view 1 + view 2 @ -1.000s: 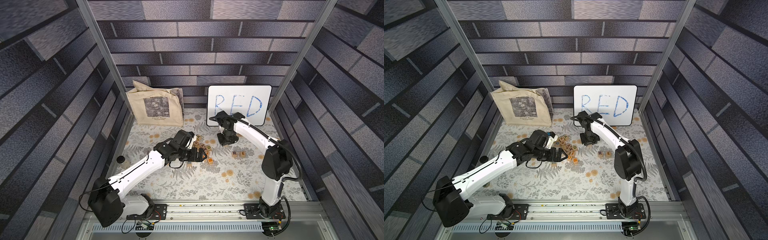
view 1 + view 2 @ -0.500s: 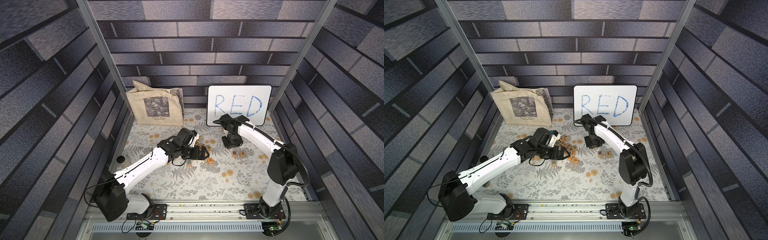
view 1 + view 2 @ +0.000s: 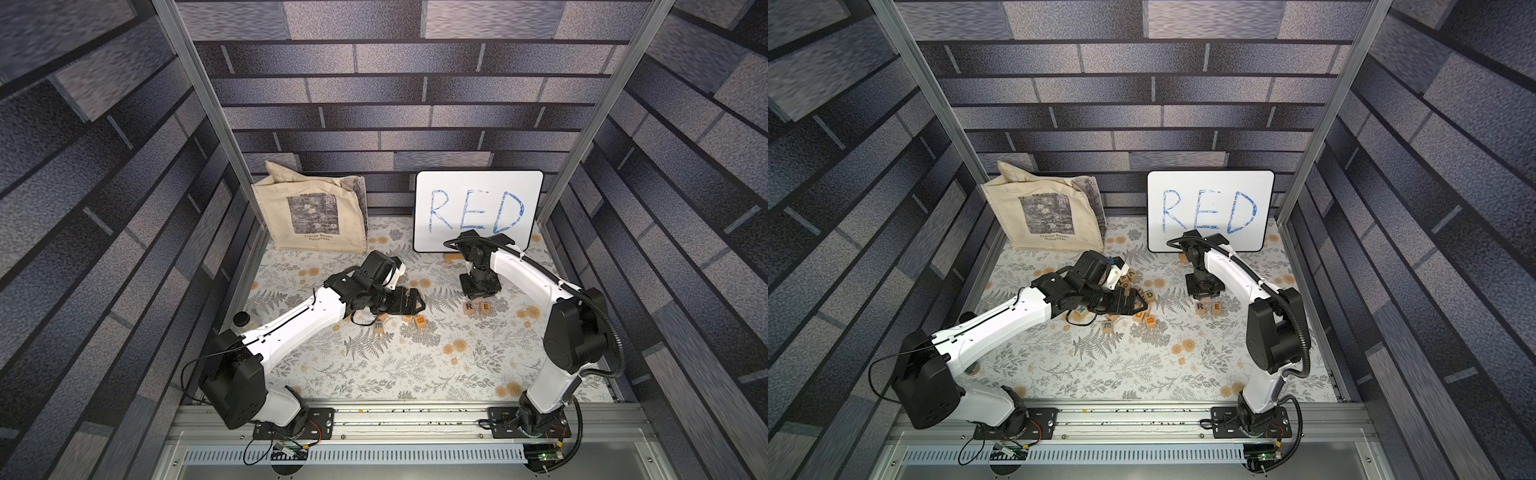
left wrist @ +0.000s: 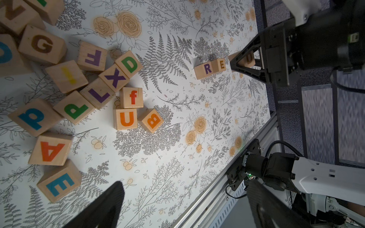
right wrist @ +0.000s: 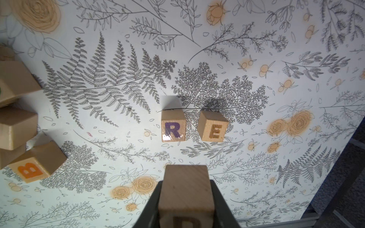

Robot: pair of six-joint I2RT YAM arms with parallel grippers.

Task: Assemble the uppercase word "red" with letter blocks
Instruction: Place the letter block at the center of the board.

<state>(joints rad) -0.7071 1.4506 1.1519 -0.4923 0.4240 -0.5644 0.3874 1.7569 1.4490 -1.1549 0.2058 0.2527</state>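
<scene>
Our right hand is clenched on the D block, holding it near the R block and the E block. Those two sit side by side on the worktop, slightly apart. Our left hand hangs released over the heap of spare blocks.

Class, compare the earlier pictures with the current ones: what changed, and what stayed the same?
The right gripper, shut on the D block, moved from near the board toward the R block and E block. The left gripper, open and empty, shifted slightly toward them above the pile. Those two and the pile stayed put.
</scene>
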